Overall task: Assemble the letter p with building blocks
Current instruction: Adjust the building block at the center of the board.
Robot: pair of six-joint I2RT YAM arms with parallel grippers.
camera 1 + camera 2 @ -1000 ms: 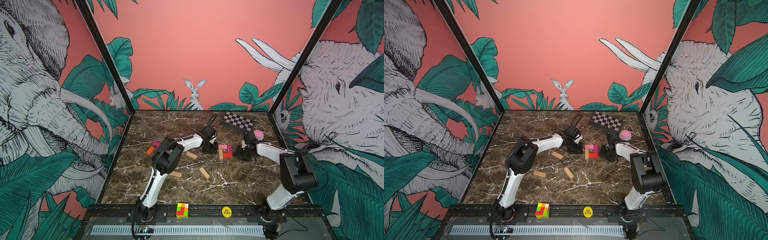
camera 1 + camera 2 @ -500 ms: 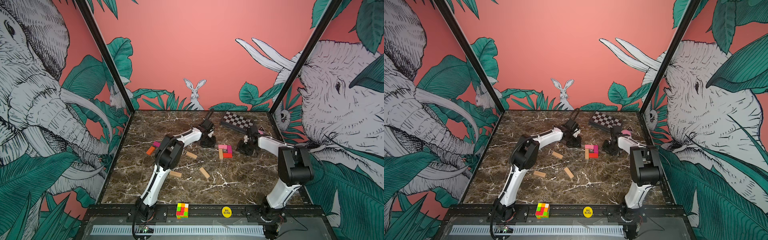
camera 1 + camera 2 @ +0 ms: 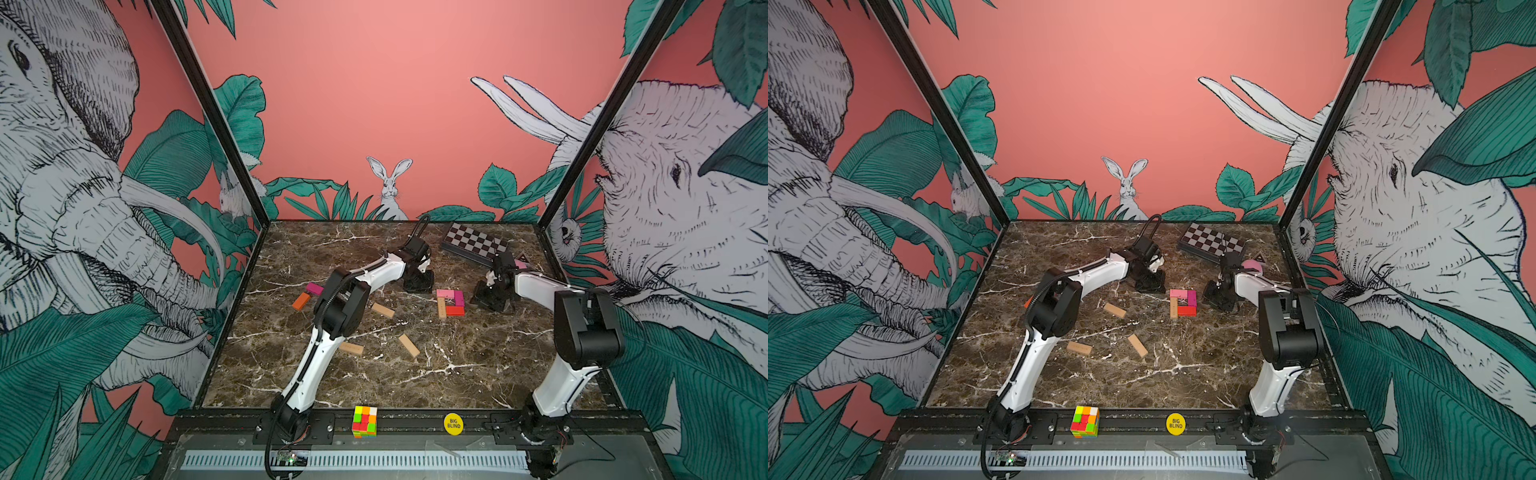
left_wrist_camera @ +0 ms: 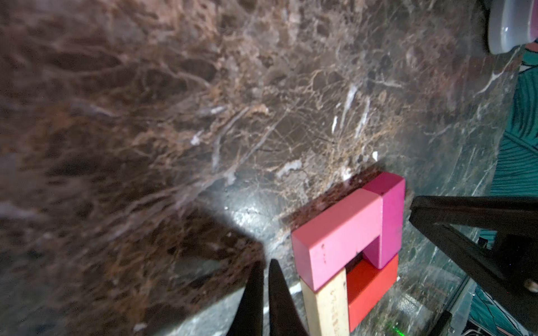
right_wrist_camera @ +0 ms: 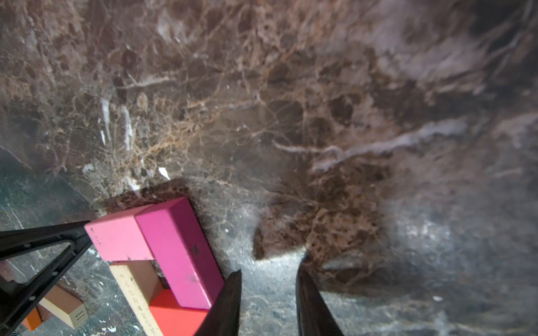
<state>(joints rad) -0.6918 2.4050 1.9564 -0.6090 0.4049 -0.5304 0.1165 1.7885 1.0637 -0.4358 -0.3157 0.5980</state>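
Black fingers [image 4: 253, 293] of the left gripper [image 4: 265, 263] are pressed together with nothing between them, just beside the pink block [image 4: 337, 238]. The right gripper [image 5: 267, 273] has its fingers parted over bare marble, gripping nothing, with one tip close against the magenta block [image 5: 180, 253]. These two, a red block [image 5: 174, 317] and a tan block [image 5: 131, 288] lie flat and touching in a closed loop between the two grippers, toward the back of the table [image 3: 478, 374]. Three loose tan blocks [image 3: 409, 345] lie nearer the front. An orange block [image 3: 301, 301] and a second magenta block [image 3: 314, 288] sit close together, by the left edge.
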